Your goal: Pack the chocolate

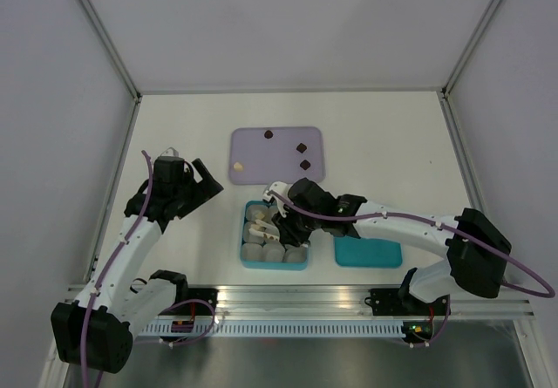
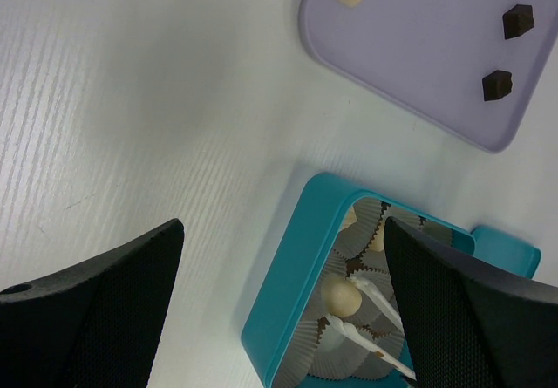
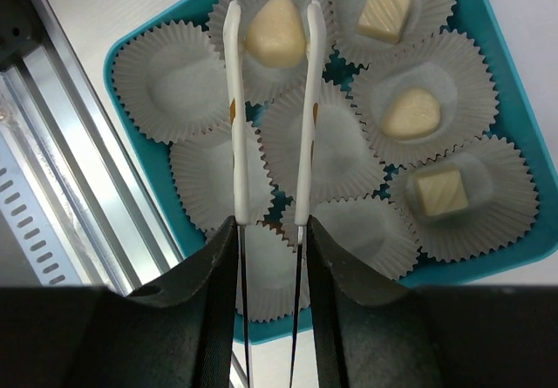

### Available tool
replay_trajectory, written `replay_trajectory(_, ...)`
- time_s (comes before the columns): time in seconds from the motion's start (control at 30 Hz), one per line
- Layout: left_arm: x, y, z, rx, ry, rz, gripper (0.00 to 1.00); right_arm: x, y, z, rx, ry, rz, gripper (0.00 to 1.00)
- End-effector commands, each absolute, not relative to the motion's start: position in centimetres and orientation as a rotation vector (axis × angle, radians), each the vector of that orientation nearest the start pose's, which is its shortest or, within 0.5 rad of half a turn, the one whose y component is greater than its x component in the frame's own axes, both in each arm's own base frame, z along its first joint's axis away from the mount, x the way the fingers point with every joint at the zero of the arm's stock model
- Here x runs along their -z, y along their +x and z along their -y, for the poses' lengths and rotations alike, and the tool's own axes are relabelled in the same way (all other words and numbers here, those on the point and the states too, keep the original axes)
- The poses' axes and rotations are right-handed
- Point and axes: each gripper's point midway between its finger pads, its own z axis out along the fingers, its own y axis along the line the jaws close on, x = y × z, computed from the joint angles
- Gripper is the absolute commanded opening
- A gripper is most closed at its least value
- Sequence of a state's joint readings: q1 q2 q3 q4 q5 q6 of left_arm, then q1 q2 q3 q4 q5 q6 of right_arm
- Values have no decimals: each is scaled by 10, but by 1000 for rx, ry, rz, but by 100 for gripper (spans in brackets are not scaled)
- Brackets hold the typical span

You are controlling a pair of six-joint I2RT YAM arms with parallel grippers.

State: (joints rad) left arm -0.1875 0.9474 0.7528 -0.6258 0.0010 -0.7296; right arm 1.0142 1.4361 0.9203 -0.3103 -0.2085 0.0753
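R gripper (image 3: 273, 17) pinched white piece (image 3: 275, 41) in cup (image 3: 272, 81); L gripper (image 2: 283, 222) spread. Risk was piece sticking on release, lifting cup.

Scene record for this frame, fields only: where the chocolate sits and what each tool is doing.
box: teal, lined with paper cups
in box: three cream pieces in cups; several cups bare
right tool: over the box, shut on a cream piece at a cup
left tool: open, holding nothing, left of the box
tray: three dark pieces, one loose cream piece
lid: right of the box
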Motion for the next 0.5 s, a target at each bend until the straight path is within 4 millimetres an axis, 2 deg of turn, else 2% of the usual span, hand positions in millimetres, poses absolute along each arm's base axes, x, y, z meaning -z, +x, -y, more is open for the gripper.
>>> replay_trajectory(0.0, -155, 266, 78, 435, -595, -2290, 99, -106, 165, -342, -734, -1203, -2147, 16)
replay_trajectory(0.07, -157, 264, 82, 467, -583, -2292, 100, -106, 165, -341, -726, -1203, -2148, 17)
replay_trajectory(0.47, -156, 261, 81, 463, -585, -2291, 100, -97, 162, -341, -712, -1198, -2157, 16)
